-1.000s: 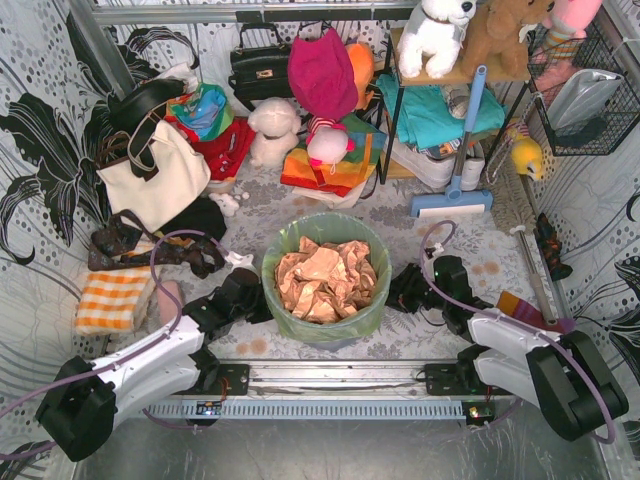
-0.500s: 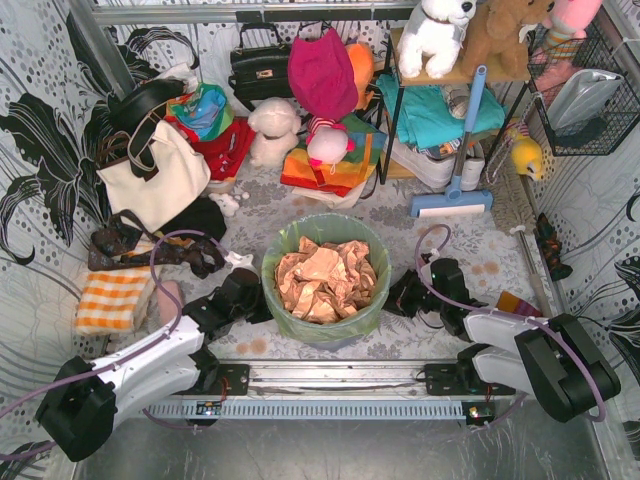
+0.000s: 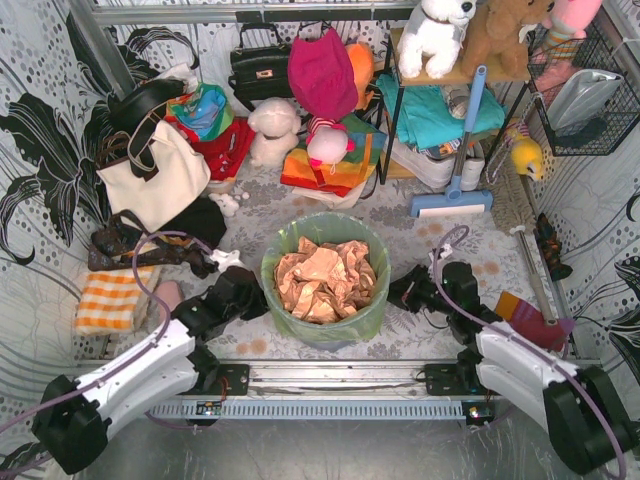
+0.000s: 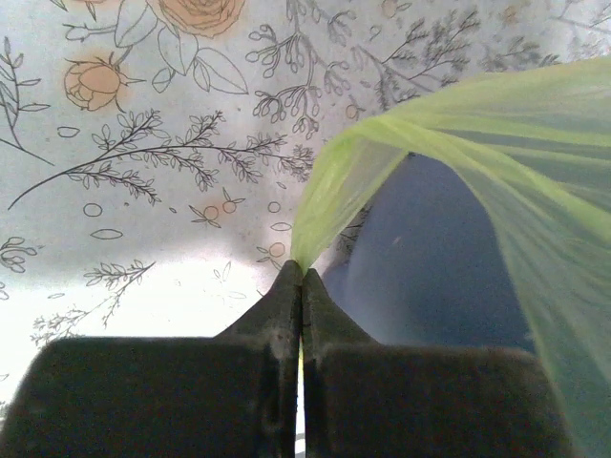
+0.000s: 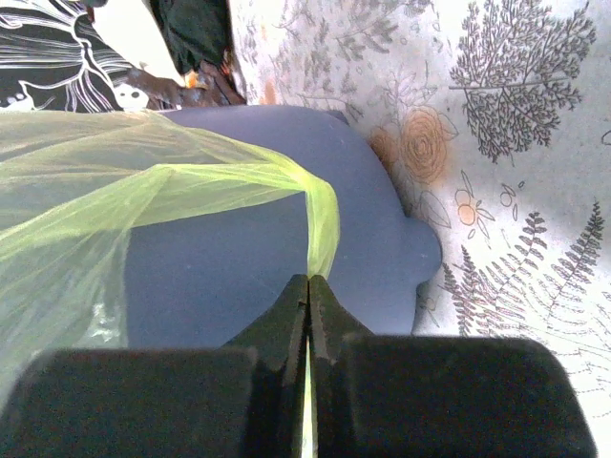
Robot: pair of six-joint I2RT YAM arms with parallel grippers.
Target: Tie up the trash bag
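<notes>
The trash bag (image 3: 330, 326) lines a round bin in the middle of the floral cloth, its lime-green film folded over the rim and crumpled tan paper (image 3: 325, 280) filling it. My left gripper (image 3: 258, 297) sits against the bag's left side. In the left wrist view that gripper (image 4: 302, 272) is shut on a pinch of green film (image 4: 477, 134), pulled off the blue-grey bin wall (image 4: 430, 258). My right gripper (image 3: 397, 293) is at the bag's right side. The right wrist view shows it (image 5: 307, 280) shut on a strip of the bag (image 5: 320, 215) over the bin (image 5: 239, 267).
A white tote bag (image 3: 160, 175) and an orange checked cloth (image 3: 112, 298) lie to the left. A blue-handled floor squeegee (image 3: 455, 190) leans at the right by a shelf of plush toys (image 3: 440, 35). Bags and clothes pile up behind the bin. A wire basket (image 3: 585, 90) hangs far right.
Both grippers have closed on the bag's film at the bin's sides. The right arm has shifted its elbow outward and the left arm has shifted a little.
</notes>
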